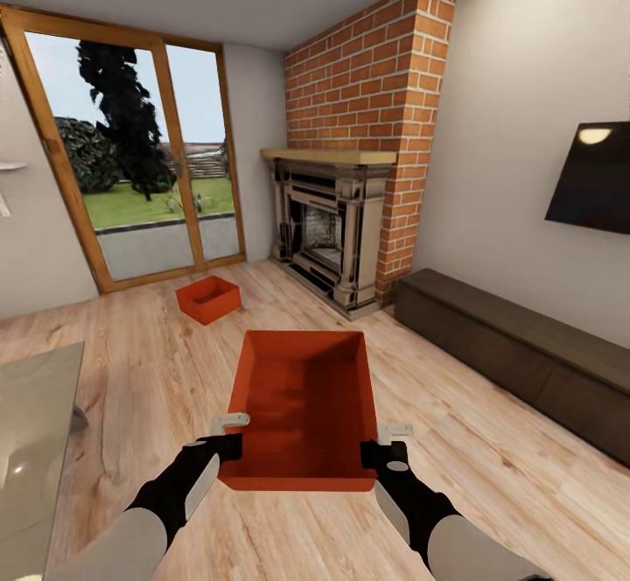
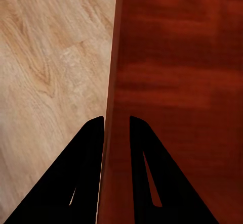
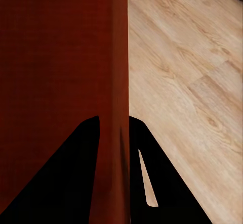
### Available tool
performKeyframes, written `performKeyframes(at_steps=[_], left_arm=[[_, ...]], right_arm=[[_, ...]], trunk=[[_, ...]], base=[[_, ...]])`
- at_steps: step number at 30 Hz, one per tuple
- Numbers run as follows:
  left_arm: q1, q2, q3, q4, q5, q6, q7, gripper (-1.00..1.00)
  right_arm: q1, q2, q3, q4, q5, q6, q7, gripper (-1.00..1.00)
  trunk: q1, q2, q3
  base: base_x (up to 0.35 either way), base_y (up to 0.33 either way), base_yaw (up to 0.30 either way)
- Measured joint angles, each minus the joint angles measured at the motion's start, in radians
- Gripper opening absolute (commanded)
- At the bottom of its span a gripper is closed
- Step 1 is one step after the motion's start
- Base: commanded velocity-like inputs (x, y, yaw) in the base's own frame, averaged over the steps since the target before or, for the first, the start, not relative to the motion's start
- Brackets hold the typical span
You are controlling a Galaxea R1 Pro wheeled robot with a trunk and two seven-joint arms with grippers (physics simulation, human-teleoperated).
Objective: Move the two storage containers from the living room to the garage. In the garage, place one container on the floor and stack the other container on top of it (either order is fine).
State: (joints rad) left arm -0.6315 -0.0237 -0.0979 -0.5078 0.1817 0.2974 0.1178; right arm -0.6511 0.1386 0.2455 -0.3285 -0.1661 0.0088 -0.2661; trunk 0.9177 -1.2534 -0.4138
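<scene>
The near storage container point(image 1: 302, 406) hangs above the wood floor point(image 1: 490, 467), long axis running away toward the fireplace point(image 1: 328, 231). The left gripper point(image 1: 229, 435) and right gripper point(image 1: 383, 445) each pinch a side wall. A second container point(image 1: 208, 298) sits near the glass door point(image 1: 131, 170).

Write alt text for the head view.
Both claws, left and right, grip opposite side walls of a red-orange storage container held above a light wood floor. A second container sits on the floor near glass doors, left of a brick fireplace.
</scene>
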Motion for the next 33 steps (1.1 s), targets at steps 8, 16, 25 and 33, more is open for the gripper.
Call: performKeyframes(at_steps=[8,16,25,33], left_arm=[[0.0,0.0,0.0,0.0,0.0,0.0,0.0,-1.0],[0.0,0.0,0.0,0.001,-0.001,0.0,-0.001,-1.0],[0.0,0.001,0.0,0.0,0.0,0.0,-0.002,-1.0],[0.0,0.0,0.0,0.0,0.0,0.0,0.0,-1.0]], right_arm=[[0.0,0.0,0.0,0.0,0.0,0.0,0.0,-1.0],[0.0,0.0,0.001,0.0,-0.001,0.0,-0.001,-1.0],[0.0,0.001,0.001,0.0,0.0,0.0,-0.002,-1.0],[0.0,0.0,0.0,0.0,0.0,0.0,0.0,-1.0]], trunk=[[0.0,0.0,0.013],[0.0,0.0,0.025],[0.0,0.0,0.039],[0.0,0.0,0.052]], base=[[0.0,0.0,0.0],[0.0,0.0,0.0],[0.0,0.0,0.0],[0.0,0.0,0.0]])
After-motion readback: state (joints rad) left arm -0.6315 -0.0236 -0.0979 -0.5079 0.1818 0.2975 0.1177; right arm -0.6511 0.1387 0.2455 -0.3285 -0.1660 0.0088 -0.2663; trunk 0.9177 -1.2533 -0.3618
